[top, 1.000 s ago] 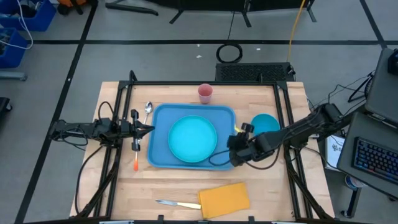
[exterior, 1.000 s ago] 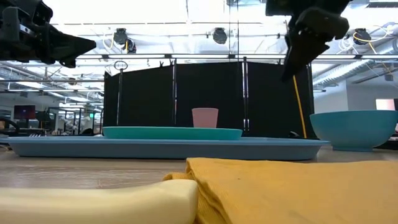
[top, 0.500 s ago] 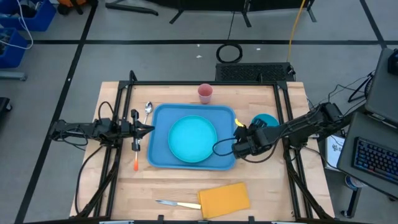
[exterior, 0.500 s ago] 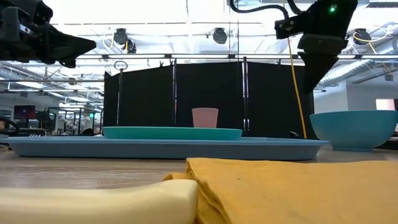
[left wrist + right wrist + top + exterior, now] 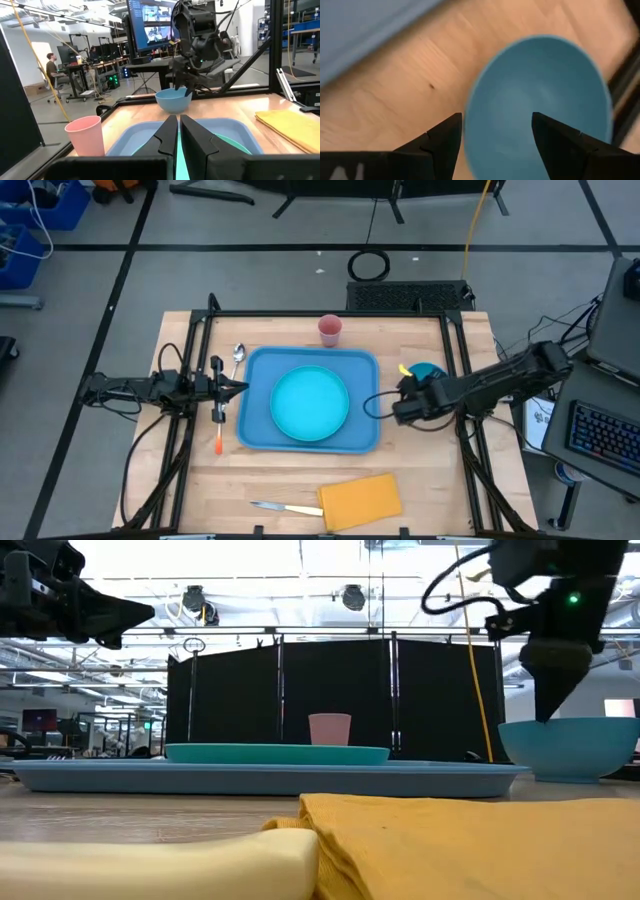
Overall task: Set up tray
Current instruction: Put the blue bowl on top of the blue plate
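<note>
Wooden planks make up the table (image 5: 430, 480) we work at. Our right gripper (image 5: 492, 131) has its jaws spread wide with nothing between them, poised directly above the blue bowl (image 5: 540, 105), which sits on the wood just beside the tray's right edge. Our left gripper (image 5: 177, 131) has its fingers pressed together, empty, hovering off the tray's left side.

Our tray (image 5: 262, 432) is large, blue and rectangular, with rounded corners and a raised rim; it lies at the table's middle and carries a round turquoise plate (image 5: 310, 403).

From above we also see a pink cup (image 5: 330, 330) behind the tray, a spoon (image 5: 237, 357) near its left corner, an orange-tipped utensil (image 5: 218, 442), perhaps a fork, and a yellow cloth (image 5: 360, 500) touching a knife (image 5: 285, 508) at the front. Only the level camera shows how shallow the tray is, and that the right gripper's fingertips hang at about the height of the bowl's rim.
</note>
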Motion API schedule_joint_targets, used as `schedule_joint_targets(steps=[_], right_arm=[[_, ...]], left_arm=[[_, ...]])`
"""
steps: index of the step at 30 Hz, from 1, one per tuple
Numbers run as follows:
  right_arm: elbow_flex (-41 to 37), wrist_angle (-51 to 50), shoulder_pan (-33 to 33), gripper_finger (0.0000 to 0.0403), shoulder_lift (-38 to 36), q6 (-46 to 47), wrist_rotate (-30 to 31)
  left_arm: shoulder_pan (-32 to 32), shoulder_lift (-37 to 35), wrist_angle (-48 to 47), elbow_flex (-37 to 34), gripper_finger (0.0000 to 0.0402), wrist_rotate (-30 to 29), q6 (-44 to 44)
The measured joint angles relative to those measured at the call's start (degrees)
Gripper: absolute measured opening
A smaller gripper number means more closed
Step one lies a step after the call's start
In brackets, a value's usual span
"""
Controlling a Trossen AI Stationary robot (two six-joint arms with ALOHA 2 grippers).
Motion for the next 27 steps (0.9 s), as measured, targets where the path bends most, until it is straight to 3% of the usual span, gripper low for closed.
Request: schedule_joint_targets(steps=[7, 17, 22, 27], right_arm=[[-8.73, 11.48, -0.21, 0.0232, -9.4, -3.05, -4.51], [-13.05, 13.18, -0.27, 0.0198, -10.82, -1.47, -4.86], [-13.06, 13.82, -0.27, 0.0149, -10.82, -1.71, -4.79], [-13.06, 15.19, -0.27, 0.0062, -10.82, -3.56, -6.97]], left_arm=[[0.0, -0.01, -0.02, 0.0, 0.0026, 0.02, 0.0], [-0.02, -0.02, 0.0, 0.0, 0.0026, 0.02, 0.0], [-0.02, 0.0, -0.02, 0.0, 0.0026, 0.02, 0.0], [-0.01, 0.0, 0.0, 0.0, 0.0026, 0.02, 0.01]])
